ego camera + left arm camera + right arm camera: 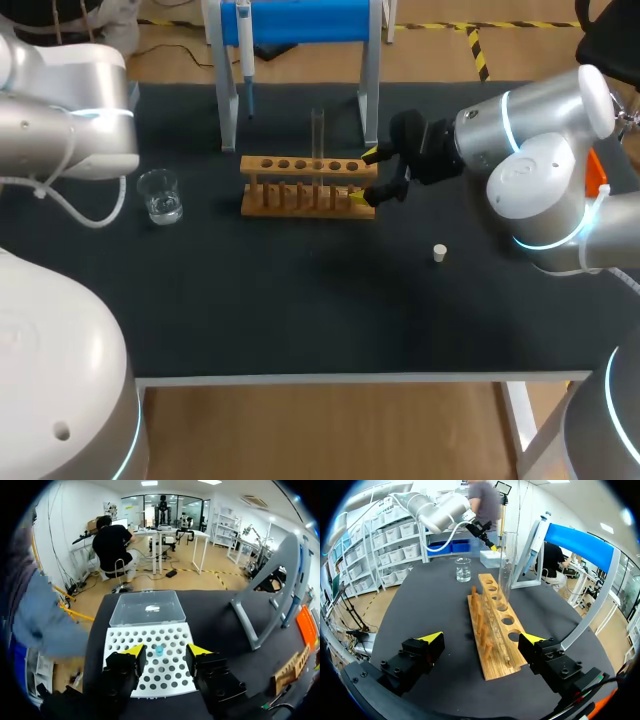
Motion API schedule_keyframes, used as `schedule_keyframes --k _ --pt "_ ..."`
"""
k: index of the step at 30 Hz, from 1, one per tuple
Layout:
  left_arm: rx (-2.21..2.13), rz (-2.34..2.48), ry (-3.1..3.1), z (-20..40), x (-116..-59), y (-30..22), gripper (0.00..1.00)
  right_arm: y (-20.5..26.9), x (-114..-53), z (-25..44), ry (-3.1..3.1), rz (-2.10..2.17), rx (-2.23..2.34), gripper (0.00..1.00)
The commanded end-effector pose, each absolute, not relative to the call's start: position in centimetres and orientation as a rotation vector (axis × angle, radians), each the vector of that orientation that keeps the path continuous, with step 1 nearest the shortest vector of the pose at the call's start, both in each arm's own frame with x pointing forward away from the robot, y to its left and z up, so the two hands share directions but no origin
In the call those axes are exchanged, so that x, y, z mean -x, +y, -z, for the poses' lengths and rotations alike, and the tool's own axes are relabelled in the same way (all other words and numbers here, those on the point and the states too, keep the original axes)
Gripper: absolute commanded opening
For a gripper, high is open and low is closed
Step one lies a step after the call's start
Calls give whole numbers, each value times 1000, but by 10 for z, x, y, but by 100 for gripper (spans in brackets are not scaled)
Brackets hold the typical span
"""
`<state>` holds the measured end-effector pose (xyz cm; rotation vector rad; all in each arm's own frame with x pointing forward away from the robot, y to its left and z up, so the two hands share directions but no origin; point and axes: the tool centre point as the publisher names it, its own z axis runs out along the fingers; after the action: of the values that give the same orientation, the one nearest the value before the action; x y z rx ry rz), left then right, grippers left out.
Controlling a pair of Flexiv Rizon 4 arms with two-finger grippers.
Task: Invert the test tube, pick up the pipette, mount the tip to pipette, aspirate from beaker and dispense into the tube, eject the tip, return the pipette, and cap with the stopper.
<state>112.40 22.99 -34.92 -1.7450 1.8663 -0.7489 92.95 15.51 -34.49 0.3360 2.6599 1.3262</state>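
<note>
Wooden rack w/ 1 tube; 1 beaker, 1 stopper, 1 pipette.

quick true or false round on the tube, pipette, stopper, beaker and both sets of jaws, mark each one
1. The test tube stands upright in the wooden rack. True.
2. The left jaws hold the pipette. False: it hangs on the blue stand; the left jaws are open and empty, with the tip box ahead of them.
3. The stopper plugs the tube. False: it lies on the table, apart from the rack.
4. The right jaws are open, with the rack's end between them. True.
5. The beaker lies tipped over. False: it stands upright.
</note>
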Motion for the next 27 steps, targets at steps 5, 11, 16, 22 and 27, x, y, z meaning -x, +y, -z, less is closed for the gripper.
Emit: schedule_keyframes --k 5,11,16,22,27 --pt "1758 743 1868 352 -1129 230 48 154 -930 344 2663 -1325 -335 100" --pt "1768 748 1860 354 -1128 230 48 154 -930 344 2663 -1325 -335 100" --pt "1784 752 1854 359 -1127 231 48 154 -930 344 2663 -1325 -335 100" --pt "1788 753 1852 361 -1127 231 46 154 -930 344 2663 -1325 -335 100" --pt "1783 754 1855 361 -1129 231 46 154 -930 344 2663 -1325 -335 100"
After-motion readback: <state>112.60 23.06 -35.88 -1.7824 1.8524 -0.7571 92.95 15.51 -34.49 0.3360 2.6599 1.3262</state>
